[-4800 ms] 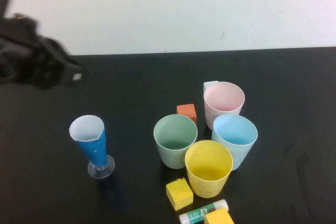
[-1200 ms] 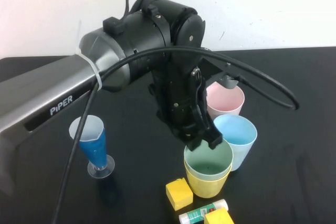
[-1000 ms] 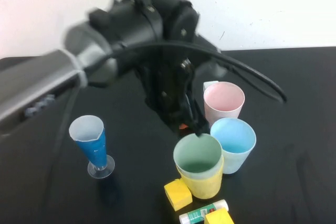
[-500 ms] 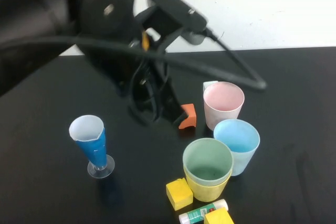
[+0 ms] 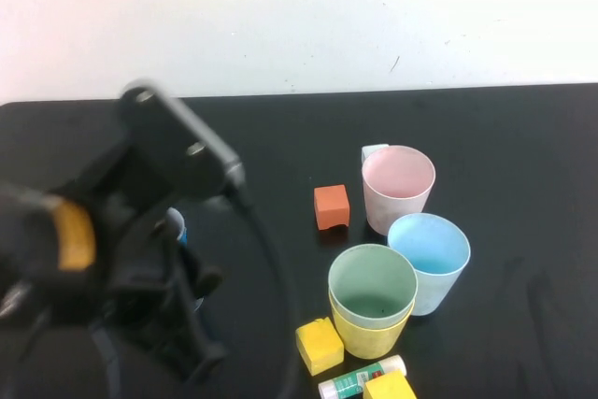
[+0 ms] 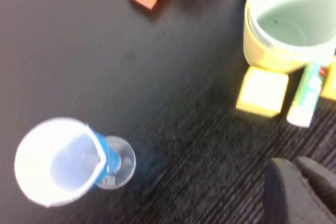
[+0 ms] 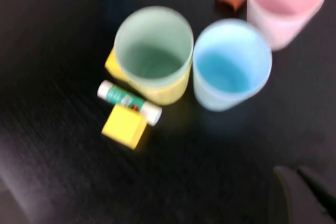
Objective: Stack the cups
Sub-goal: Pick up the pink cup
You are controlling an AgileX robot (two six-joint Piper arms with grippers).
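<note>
The green cup point(image 5: 372, 279) sits nested inside the yellow cup point(image 5: 370, 332). The light blue cup point(image 5: 429, 256) stands touching them on the right, and the pink cup point(image 5: 399, 184) stands behind it. My left gripper point(image 6: 296, 162) is shut and empty. Its arm point(image 5: 121, 259) is blurred over the table's left front, away from the cups. My right gripper point(image 7: 296, 170) is shut and empty, raised on the near side of the cups, and does not show in the high view. The right wrist view shows the green cup point(image 7: 154, 45), blue cup point(image 7: 231, 66) and pink cup point(image 7: 286, 1).
A blue-and-white cone cup point(image 6: 63, 161) stands at the left, mostly hidden by my left arm in the high view. An orange cube point(image 5: 332, 206) lies left of the pink cup. Two yellow cubes point(image 5: 319, 345) point(image 5: 390, 387) and a glue stick point(image 5: 363, 378) lie in front of the stack.
The left gripper put the green cup into the yellow cup, let go, and drew back to the table's left front. The stack and blue cup shifted slightly.
</note>
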